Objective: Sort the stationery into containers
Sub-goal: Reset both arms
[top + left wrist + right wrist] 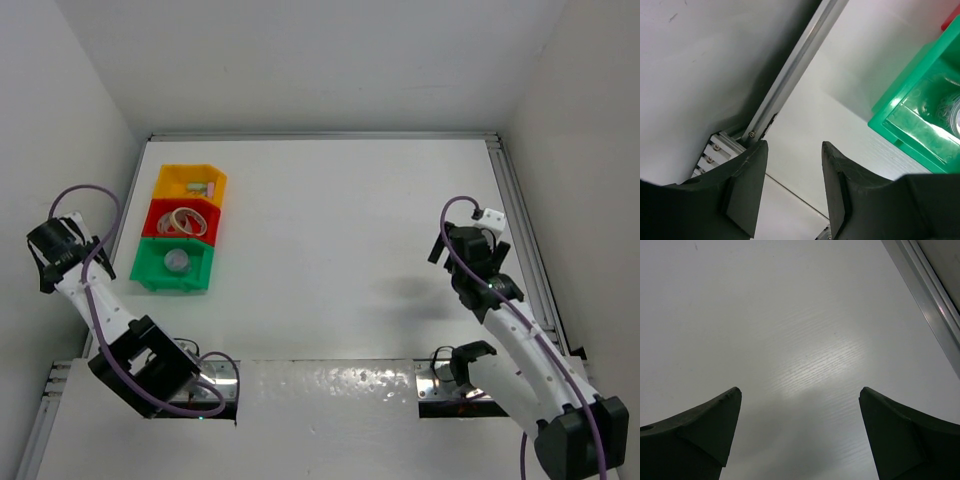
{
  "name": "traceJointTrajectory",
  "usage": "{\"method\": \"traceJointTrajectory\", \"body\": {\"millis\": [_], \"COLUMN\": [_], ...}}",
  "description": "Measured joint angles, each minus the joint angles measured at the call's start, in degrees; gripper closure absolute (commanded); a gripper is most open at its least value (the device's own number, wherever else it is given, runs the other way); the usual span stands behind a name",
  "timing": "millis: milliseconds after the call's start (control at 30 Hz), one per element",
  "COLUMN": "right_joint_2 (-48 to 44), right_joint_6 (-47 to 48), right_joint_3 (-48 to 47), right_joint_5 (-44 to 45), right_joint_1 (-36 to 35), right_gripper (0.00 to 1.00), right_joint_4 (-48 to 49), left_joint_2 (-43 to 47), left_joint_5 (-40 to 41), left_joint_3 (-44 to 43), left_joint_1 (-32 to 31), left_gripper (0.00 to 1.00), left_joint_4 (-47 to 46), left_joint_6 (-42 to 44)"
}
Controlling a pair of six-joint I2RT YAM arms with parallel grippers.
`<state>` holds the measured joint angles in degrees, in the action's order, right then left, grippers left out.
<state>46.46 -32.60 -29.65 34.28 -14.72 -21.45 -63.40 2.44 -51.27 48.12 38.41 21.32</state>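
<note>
A clear round tub of small wire-like clips lies flat in the green bin (pixel 168 284). This is the nearest of three bins standing in a touching row at the far left of the table (pixel 340 230). The red bin (pixel 150 222) in the middle holds a tan band ring (pixel 187 220) and a small whitish ring, which overlap. The yellow-orange bin (pixel 175 171), the farthest, holds small pastel pieces (pixel 197 187). The left gripper (pixel 792 192) is just left of the green bin by the metal rail (pixel 795 70), its fingers partly parted and holding nothing. The right gripper (pixel 800 430) is well apart at the right, spread wide and empty over bare table.
</note>
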Motion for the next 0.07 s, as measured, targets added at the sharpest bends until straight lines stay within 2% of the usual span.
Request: {"method": "traceJointTrajectory", "body": {"millis": [67], "right_joint_2": [0.0], "right_joint_6": [0.0], "right_joint_3": [0.0], "right_joint_5": [-0.3], "right_joint_1": [0.0], "right_gripper": [0.01], "right_joint_4": [0.0], "left_joint_2": [0.0], "left_joint_5": [0.0], "left_joint_3": [0.0], "left_joint_1": [0.0], "left_gripper": [0.55], "left_joint_4": [-0.1], "left_joint_6": [0.0]}}
